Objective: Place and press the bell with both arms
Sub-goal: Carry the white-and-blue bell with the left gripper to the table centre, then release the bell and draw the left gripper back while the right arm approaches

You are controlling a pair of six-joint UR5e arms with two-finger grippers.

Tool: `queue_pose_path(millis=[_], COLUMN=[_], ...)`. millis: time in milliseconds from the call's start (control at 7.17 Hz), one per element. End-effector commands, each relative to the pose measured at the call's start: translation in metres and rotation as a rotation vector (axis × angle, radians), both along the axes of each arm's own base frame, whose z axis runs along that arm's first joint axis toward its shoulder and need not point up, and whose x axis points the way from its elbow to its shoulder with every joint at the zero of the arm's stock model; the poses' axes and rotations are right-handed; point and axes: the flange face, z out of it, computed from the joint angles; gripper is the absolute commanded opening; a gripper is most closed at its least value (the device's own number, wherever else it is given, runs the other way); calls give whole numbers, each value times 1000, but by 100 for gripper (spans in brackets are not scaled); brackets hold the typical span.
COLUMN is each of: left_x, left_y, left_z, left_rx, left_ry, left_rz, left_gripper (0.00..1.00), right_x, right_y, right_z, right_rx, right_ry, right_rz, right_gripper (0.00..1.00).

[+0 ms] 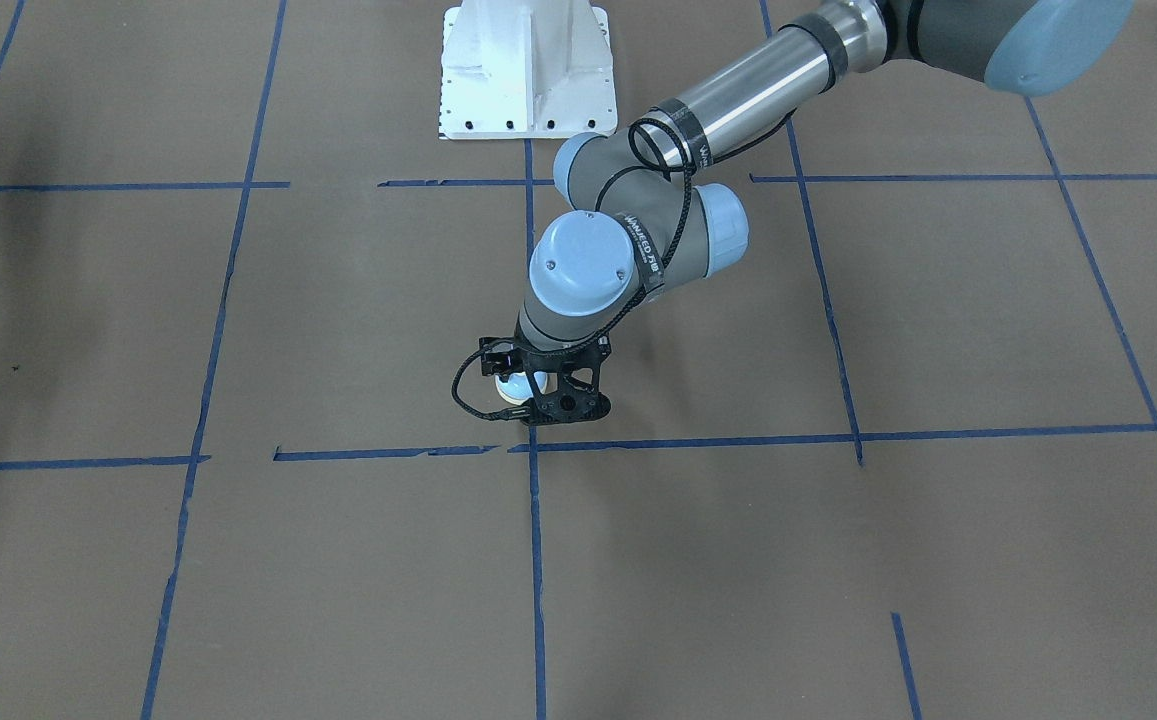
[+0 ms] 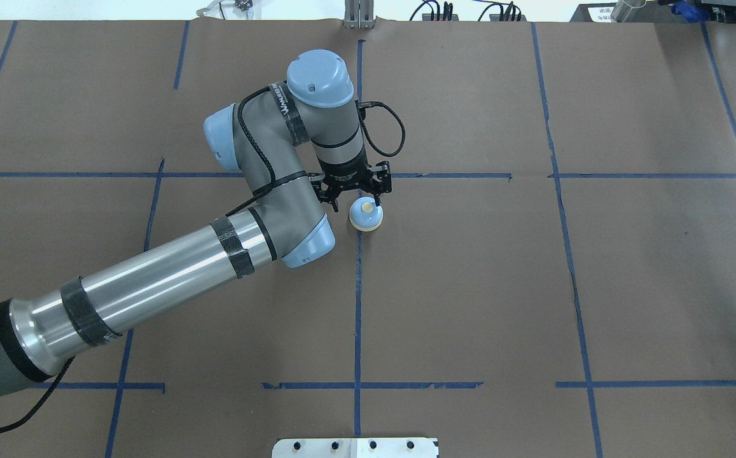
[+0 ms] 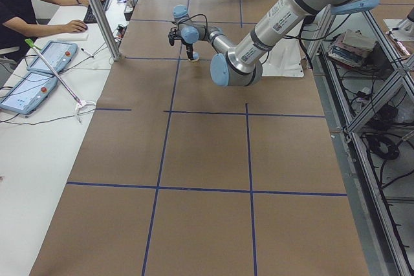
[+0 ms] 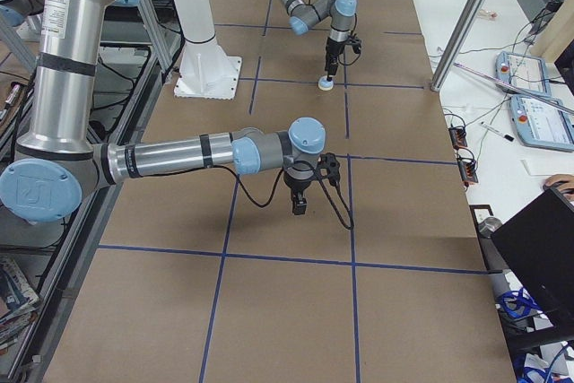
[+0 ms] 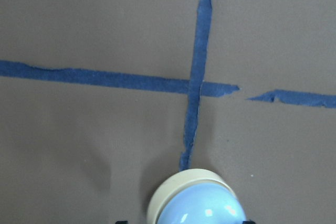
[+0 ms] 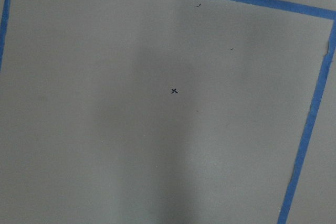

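Near the middle of the table (image 2: 469,286), the left gripper (image 2: 356,205) points straight down over the bell (image 2: 366,214), its jaws parted and standing to either side of the dome. From the left wrist camera the black fingertips (image 5: 121,222) just show at the bottom edge, one close against the dome, the other with a strip of paper between it and the rim. The bell stands upright on a blue tape line (image 5: 191,124), just on the robot's side of a crossing of two lines. It is small and round, with a glossy light-blue dome, a cream button on top and a cream rim around the base. It is narrower than the gripper's frame.

Behind the gripper the left arm (image 2: 170,280) folds at the wrist and runs back toward the robot's left, with a black cable (image 2: 402,132) looped beside it.

The right gripper (image 4: 300,204) hangs pointing down, well apart from the bell. Whether its jaws are parted or together cannot be told. The right arm (image 4: 170,159) reaches out low and nearly level. Its wrist camera shows paper, tape and a small pen cross (image 6: 174,91).
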Motion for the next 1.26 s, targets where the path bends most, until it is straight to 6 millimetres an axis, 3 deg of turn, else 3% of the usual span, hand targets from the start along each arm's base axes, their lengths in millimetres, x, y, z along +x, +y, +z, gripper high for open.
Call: queue_pose_path(millis=[0, 140, 279, 419, 558, 698, 837, 1116], left_x=[-14, -53, -98, -143, -171, -195, -219, -279], left_y=[-4, -12, 4, 25, 37, 42, 52, 74], left_z=[-14, -27, -26, -1, 14, 30, 49, 87], left_rx=[22, 33, 60, 93, 104, 109, 145, 180], left_ry=[20, 41, 73, 102, 114, 114, 107, 104], left_rz=[-23, -56, -75, -87, -101, -115, -104, -76], left_gripper=[100, 100, 100, 100, 100, 100, 100, 100], right_x=[-1, -20, -55, -96, -145, -209, -284, -393], right_y=[-5, -23, -44, -52, -62, -65, -48, -35], right_z=[-7, -30, -70, -122, -175, -238, -282, -343], right_rx=[6, -20, -63, -95, -131, -168, -158, -159], right_ry=[-1, -10, -31, -64, -101, -118, -98, -82], right_rz=[10, 48, 101, 137, 160, 215, 259, 371], right_gripper=[100, 100, 100, 100, 100, 100, 100, 98])
